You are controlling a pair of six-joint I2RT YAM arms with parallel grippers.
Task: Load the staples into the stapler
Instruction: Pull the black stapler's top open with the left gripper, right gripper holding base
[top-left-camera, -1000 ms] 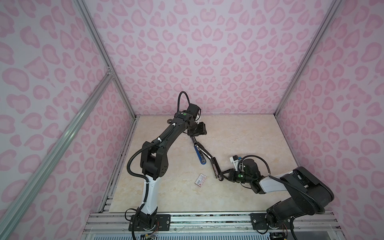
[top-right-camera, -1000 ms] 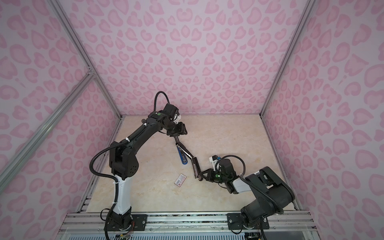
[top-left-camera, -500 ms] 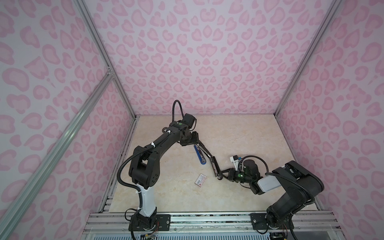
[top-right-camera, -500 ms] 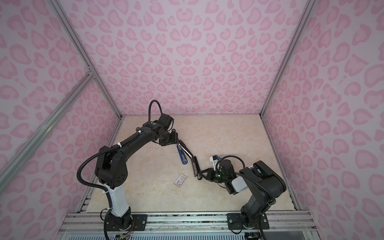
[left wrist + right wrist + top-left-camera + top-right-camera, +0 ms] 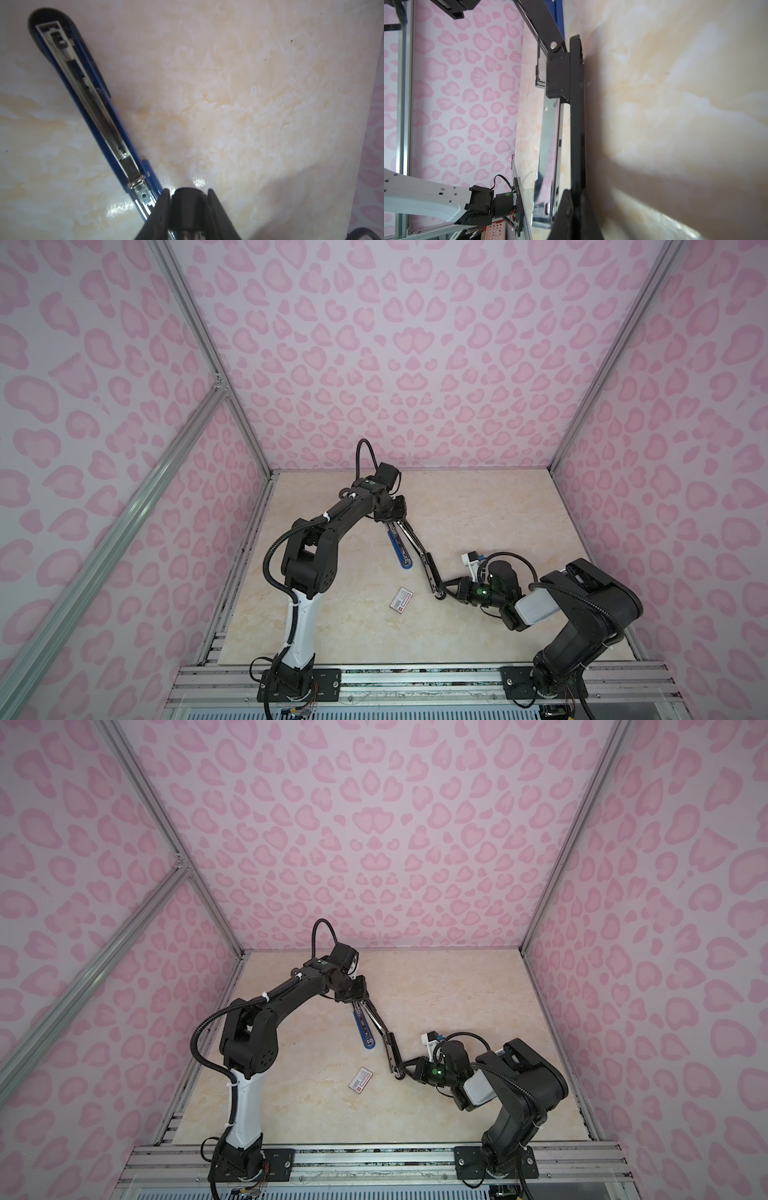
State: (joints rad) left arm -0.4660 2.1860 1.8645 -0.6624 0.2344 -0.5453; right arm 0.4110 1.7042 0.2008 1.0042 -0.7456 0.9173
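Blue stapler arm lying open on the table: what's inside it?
A thin coiled spring along a grey metal channel; no staples show. The black left gripper hides its hinge end.
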